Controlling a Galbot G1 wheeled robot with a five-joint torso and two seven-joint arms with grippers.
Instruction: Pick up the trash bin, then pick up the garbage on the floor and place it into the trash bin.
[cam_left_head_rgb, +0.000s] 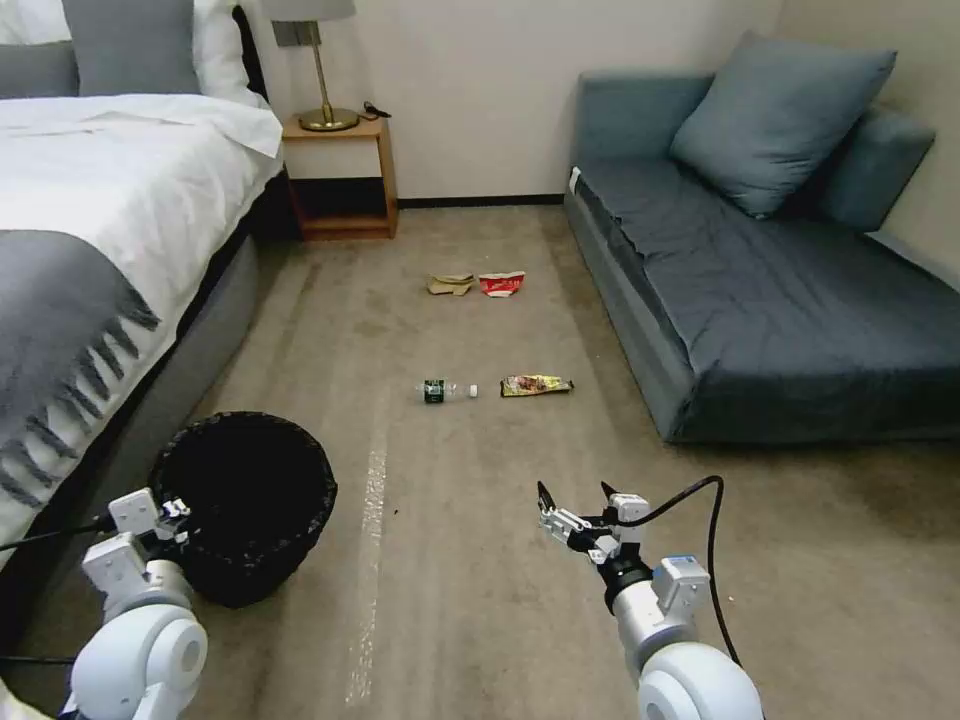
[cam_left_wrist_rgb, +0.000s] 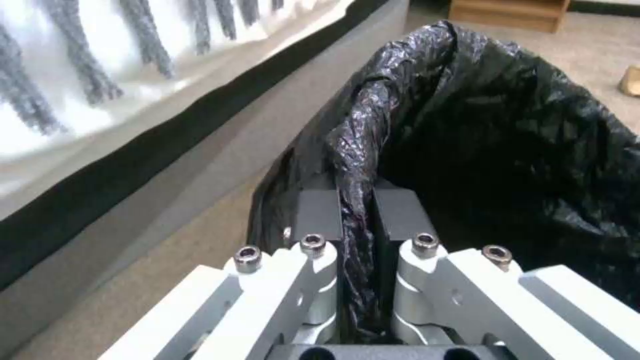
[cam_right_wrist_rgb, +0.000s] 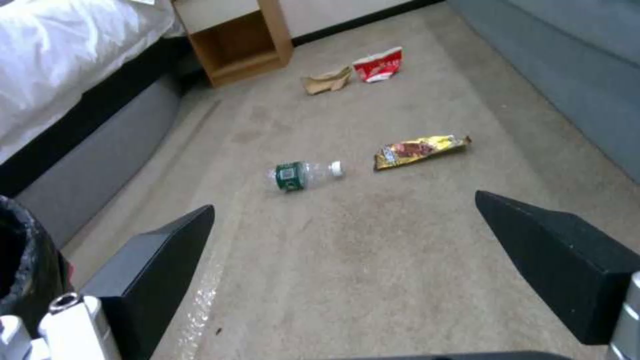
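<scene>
The trash bin (cam_left_head_rgb: 245, 505), round and lined with a crinkled black bag, hangs above the carpet at the lower left beside the bed. My left gripper (cam_left_head_rgb: 178, 512) is shut on the near rim of the trash bin (cam_left_wrist_rgb: 507, 125), with the bag pinched between its black pads (cam_left_wrist_rgb: 319, 215). My right gripper (cam_left_head_rgb: 575, 492) hovers open above the carpet, short of the garbage. A clear bottle (cam_left_head_rgb: 445, 390) (cam_right_wrist_rgb: 303, 174) and a yellow-red wrapper (cam_left_head_rgb: 535, 384) (cam_right_wrist_rgb: 420, 149) lie ahead. Farther off lie crumpled brown paper (cam_left_head_rgb: 451, 284) (cam_right_wrist_rgb: 327, 81) and a crushed red-white cup (cam_left_head_rgb: 502, 283) (cam_right_wrist_rgb: 378, 64).
A bed (cam_left_head_rgb: 90, 230) with a grey throw runs along the left. A blue-grey sofa (cam_left_head_rgb: 790, 290) fills the right. A wooden nightstand (cam_left_head_rgb: 340, 175) with a brass lamp (cam_left_head_rgb: 322, 70) stands at the far wall. Open carpet lies between bed and sofa.
</scene>
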